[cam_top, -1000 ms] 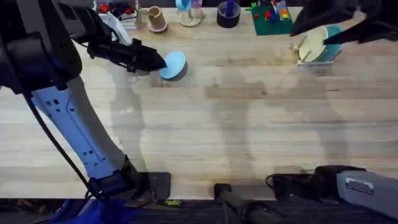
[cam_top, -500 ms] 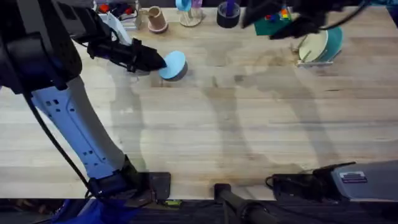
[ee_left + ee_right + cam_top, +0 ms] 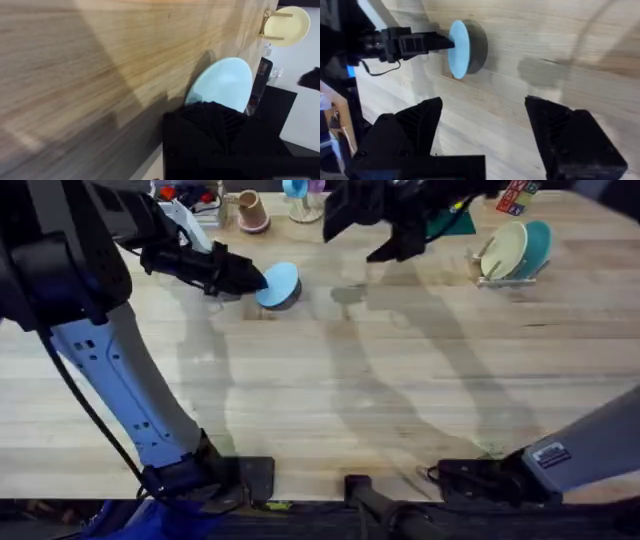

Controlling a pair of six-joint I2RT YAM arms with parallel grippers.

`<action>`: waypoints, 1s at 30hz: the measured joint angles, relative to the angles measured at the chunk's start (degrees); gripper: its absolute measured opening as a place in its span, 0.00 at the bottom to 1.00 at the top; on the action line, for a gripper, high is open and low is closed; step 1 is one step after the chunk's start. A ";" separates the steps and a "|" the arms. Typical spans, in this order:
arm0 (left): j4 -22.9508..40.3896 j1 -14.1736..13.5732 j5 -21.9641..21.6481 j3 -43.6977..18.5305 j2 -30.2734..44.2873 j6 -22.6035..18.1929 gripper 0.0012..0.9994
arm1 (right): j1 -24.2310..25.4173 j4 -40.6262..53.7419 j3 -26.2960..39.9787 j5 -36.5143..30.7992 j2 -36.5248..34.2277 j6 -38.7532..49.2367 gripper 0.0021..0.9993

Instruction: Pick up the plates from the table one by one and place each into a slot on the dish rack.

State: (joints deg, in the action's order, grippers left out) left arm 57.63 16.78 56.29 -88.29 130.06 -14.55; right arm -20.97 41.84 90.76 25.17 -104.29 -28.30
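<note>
A pale blue plate [image 3: 281,282] stands tilted on edge at the back left of the table [image 3: 400,410], with my left gripper [image 3: 247,277] shut on its rim. In the left wrist view the same plate [image 3: 224,81] sits just past my black finger [image 3: 212,127]. The right wrist view shows the blue plate [image 3: 458,49] with a dark round shape behind it. My right gripper [image 3: 368,230] hovers open at the back middle, its fingers [image 3: 412,127] wide apart and holding nothing. The dish rack [image 3: 508,275] at the back right holds a cream plate [image 3: 503,248] and a teal plate [image 3: 538,242].
Along the far edge stand a tan cup [image 3: 252,210], a blue and purple item [image 3: 305,195] and a green baseplate [image 3: 452,222] with coloured blocks [image 3: 516,197]. The cream plate in the rack [image 3: 288,20] also appears in the left wrist view.
My right arm has swung left from the dish rack across the back of the table toward the blue plate. The left gripper and its plate have stayed put.
</note>
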 joint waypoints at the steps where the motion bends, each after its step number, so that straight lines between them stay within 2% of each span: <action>1: 0.00 0.00 0.00 0.00 0.00 0.00 0.04 | -0.38 -0.29 0.00 0.00 -0.76 -0.38 1.00; 9: 0.00 0.00 0.00 0.00 0.00 0.00 0.04 | -3.03 -4.76 0.00 0.14 -5.94 -2.70 1.00; 30: -0.15 0.00 0.00 0.00 0.00 0.00 0.04 | -8.85 -17.42 0.00 0.15 -13.05 -8.56 0.99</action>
State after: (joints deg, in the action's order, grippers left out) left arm 57.47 16.78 56.29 -88.29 130.06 -14.55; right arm -29.81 24.42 90.76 25.32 -117.34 -36.87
